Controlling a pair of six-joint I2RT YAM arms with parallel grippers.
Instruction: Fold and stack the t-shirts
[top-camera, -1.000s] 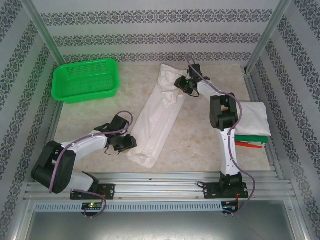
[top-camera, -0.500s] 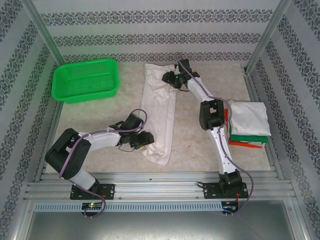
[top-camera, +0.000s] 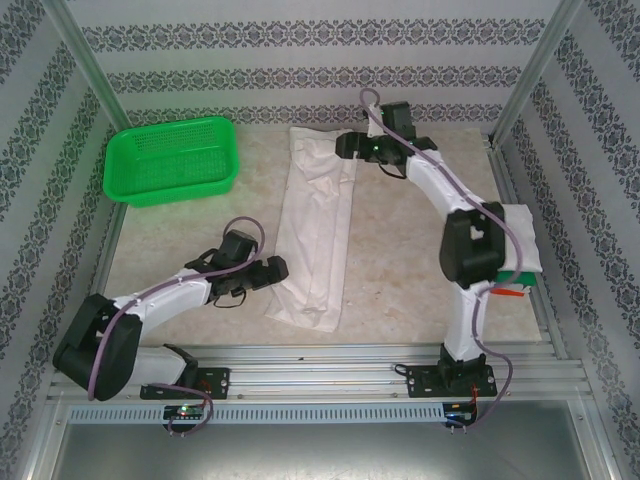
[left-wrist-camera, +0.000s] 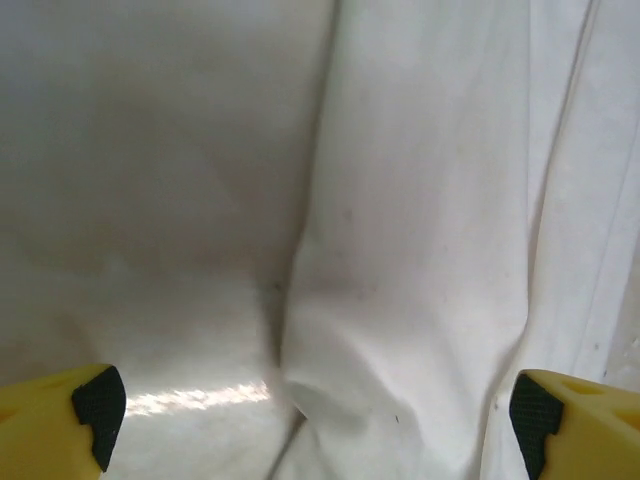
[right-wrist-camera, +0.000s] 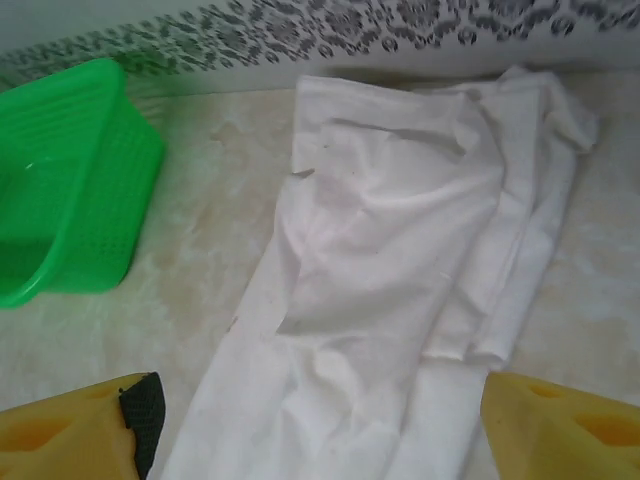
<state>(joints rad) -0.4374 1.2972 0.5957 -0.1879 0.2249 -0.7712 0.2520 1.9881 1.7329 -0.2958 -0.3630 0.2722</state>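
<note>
A white t-shirt (top-camera: 315, 235), folded lengthwise into a long narrow strip, lies flat in the middle of the table. My left gripper (top-camera: 277, 270) sits at the strip's left edge near its lower end, open, the cloth (left-wrist-camera: 420, 200) spread beneath and between its fingertips (left-wrist-camera: 95, 405). My right gripper (top-camera: 346, 148) hovers at the strip's far right corner, open, with the wrinkled shirt (right-wrist-camera: 400, 230) below it and nothing gripped. A stack of folded t-shirts (top-camera: 522, 245), white on top with green and orange-red edges below, rests at the right edge, partly hidden by my right arm.
A green mesh basket (top-camera: 170, 160) stands at the back left, also seen from the right wrist as the basket (right-wrist-camera: 60, 190). Patterned walls close in the table on three sides. Bare tabletop (top-camera: 410, 260) lies between the strip and the stack.
Both grippers swung the strip from a diagonal to nearly straight up the table, then opened and let go of it. My right arm has pulled back toward the right.
</note>
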